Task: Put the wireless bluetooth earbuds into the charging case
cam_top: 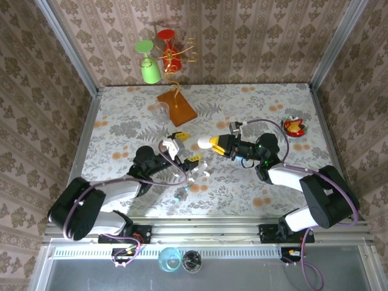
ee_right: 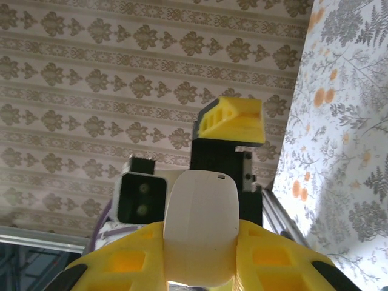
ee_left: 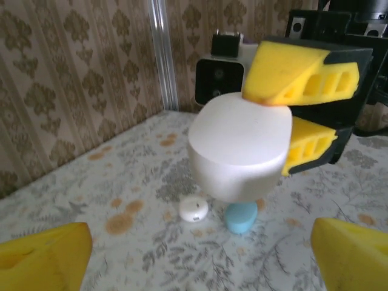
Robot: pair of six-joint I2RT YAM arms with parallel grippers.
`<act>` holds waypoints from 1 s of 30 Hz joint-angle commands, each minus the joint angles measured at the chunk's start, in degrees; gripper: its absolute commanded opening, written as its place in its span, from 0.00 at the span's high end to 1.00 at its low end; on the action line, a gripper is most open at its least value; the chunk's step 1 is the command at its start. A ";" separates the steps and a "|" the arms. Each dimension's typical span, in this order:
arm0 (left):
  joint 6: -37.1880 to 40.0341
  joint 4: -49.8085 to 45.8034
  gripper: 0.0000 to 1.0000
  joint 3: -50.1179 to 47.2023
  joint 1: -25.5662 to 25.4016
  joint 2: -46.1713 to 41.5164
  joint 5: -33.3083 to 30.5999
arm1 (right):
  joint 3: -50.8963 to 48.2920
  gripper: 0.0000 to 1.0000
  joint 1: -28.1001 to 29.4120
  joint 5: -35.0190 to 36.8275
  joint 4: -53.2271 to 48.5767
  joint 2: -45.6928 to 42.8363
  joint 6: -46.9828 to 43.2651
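Earbud point(ee_left: 194, 209) lies on the flowered counter point(ee_left: 121, 182) at lower centre of the left wrist view, near a pale blue piece point(ee_left: 241, 217). Right fingers point(ee_left: 291, 76) pinch a white case point(ee_left: 239, 151) above it, clear of the counter. Left fingers point(ee_left: 45, 260) stand wide apart, holding nothing, cut off at the bottom corners. The case's right end is covered. The earbud is tiny, white and rounded, its detail unreadable.

Case point(ee_left: 239, 148): white, smooth, pebble-shaped; held clear of the bench point(ee_left: 73, 182), pinched between two yellow fingers point(ee_left: 291, 73).
Earbud point(ee_left: 194, 209): tiny white rounded piece; lying on the bench, below the case.
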 commanded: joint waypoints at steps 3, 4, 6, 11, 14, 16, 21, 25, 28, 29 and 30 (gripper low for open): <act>-1.79 11.17 0.13 2.31 0.48 4.97 9.91 | -0.90 0.97 -0.03 -0.51 6.59 -1.40 5.68; -1.36 11.17 0.13 2.94 0.44 5.42 10.49 | -0.98 0.97 0.10 -0.24 6.61 -1.56 6.04; -1.14 11.18 0.17 4.17 0.51 6.08 10.90 | -1.14 0.98 0.33 0.36 6.59 -1.75 6.33; -2.86 11.29 0.25 7.52 0.46 8.54 13.05 | -1.00 1.00 0.50 1.08 6.68 -1.31 6.51; -4.10 11.35 0.26 9.22 0.19 9.73 14.95 | -0.71 1.00 0.59 1.17 6.68 -1.58 6.56; -4.28 11.39 0.29 9.98 0.06 10.31 15.51 | -0.58 1.00 0.69 1.53 6.70 -1.74 6.48; -6.08 11.38 0.41 11.37 -0.14 11.29 16.88 | -0.27 1.00 0.65 1.87 6.70 -1.66 6.53; -6.28 11.44 0.47 11.47 -0.23 10.92 16.96 | -0.25 1.00 0.64 1.88 6.72 -1.10 6.43; -6.30 11.45 0.51 11.49 -0.35 10.67 17.02 | -0.13 1.00 0.69 1.81 6.70 -0.71 6.34; -6.35 11.40 0.52 11.47 -0.34 10.67 16.98 | -0.08 1.00 0.63 1.80 6.72 -0.63 6.34; -6.41 11.40 0.54 11.47 -0.36 10.77 17.11 | -0.07 1.00 0.64 1.67 6.66 -0.47 6.26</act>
